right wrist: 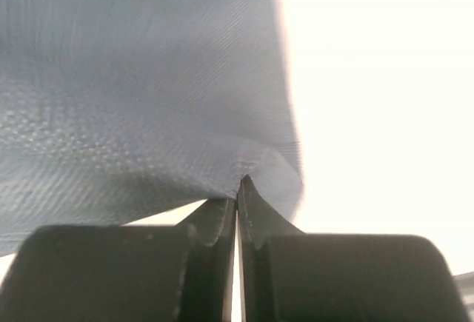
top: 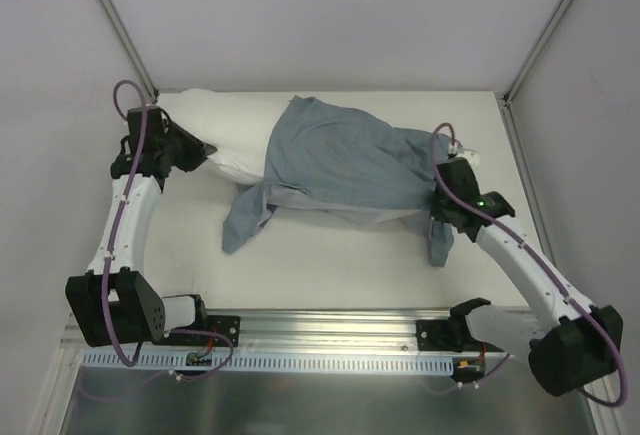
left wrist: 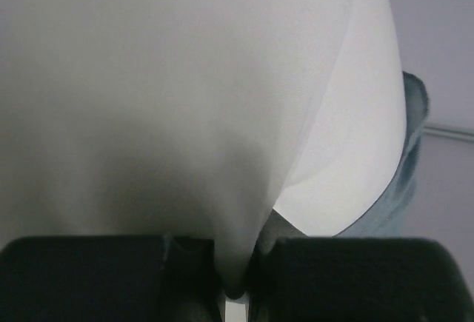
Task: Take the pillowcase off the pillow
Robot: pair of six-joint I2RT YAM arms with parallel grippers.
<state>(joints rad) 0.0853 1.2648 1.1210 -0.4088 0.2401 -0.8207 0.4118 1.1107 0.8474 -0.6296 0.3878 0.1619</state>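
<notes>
The left end effector (left wrist: 235, 281) is pinched tight on the white pillow (top: 228, 127); the right end effector (right wrist: 237, 192) is clamped closed on the grey-blue pillowcase (top: 340, 160), at opposite ends of the desk (top: 330, 265).

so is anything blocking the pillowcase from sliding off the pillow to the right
Nothing visible does. The right gripper pinches the pillowcase directly, and the left gripper pinches the bare end of the pillow.

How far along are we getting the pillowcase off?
Done: the left end of the pillow lies bare. In hand: the left hand pinches the pillow, the right hand pinches the pillowcase. Left: the pillowcase covers the pillow's middle and right end.
</notes>
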